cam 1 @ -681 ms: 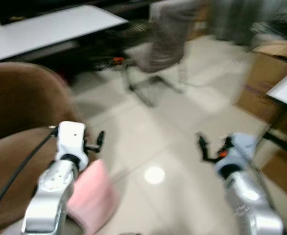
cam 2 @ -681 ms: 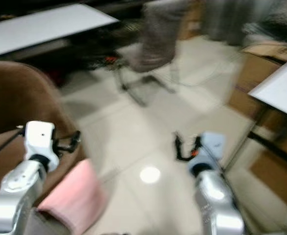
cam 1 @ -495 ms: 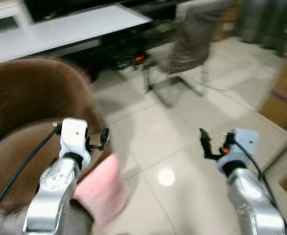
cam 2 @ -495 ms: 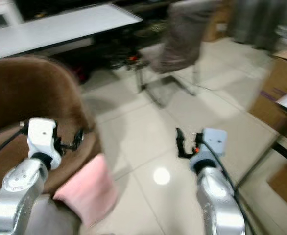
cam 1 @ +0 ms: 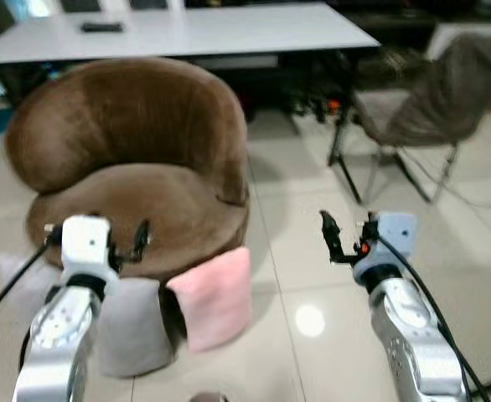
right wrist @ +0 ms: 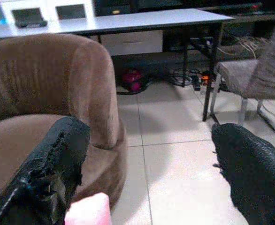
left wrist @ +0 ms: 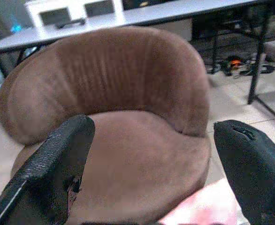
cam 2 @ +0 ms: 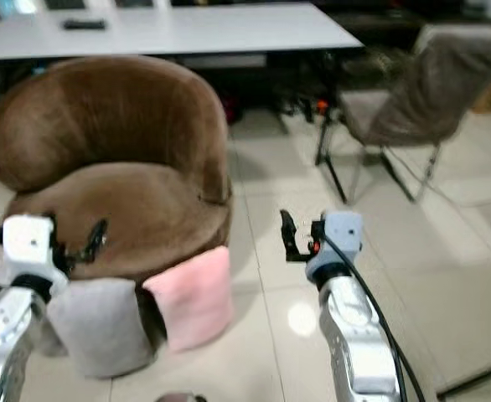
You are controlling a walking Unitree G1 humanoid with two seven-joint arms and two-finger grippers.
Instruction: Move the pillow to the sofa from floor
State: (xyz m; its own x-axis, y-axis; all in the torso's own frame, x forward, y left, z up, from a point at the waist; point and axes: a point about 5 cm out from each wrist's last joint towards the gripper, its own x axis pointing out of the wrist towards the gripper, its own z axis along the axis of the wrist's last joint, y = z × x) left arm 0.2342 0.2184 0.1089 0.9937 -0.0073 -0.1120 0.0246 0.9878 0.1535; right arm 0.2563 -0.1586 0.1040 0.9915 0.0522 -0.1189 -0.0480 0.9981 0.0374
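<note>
A pink pillow (cam 1: 214, 296) stands on the tiled floor, leaning against the front of the round brown sofa (cam 1: 136, 159). A grey pillow (cam 1: 131, 325) stands beside it on its left. My left gripper (cam 1: 136, 239) is held up in front of the sofa seat, above the grey pillow, open and empty. My right gripper (cam 1: 348, 238) hovers over bare floor to the right of the pink pillow, also open and empty. In the left wrist view the fingers (left wrist: 53, 168) spread wide around the sofa (left wrist: 123, 93), with the pink pillow (left wrist: 201, 211) low in the picture.
A long white table (cam 1: 187, 29) runs behind the sofa. A grey chair on thin metal legs (cam 1: 426, 109) stands at the right, with cables (cam 1: 321, 105) on the floor under the table. Open tiled floor (cam 1: 296, 251) lies between the sofa and the chair.
The camera has swung left, so the whole sofa and both pillows now sit in the left half of the picture. Both grippers stay raised and open.
</note>
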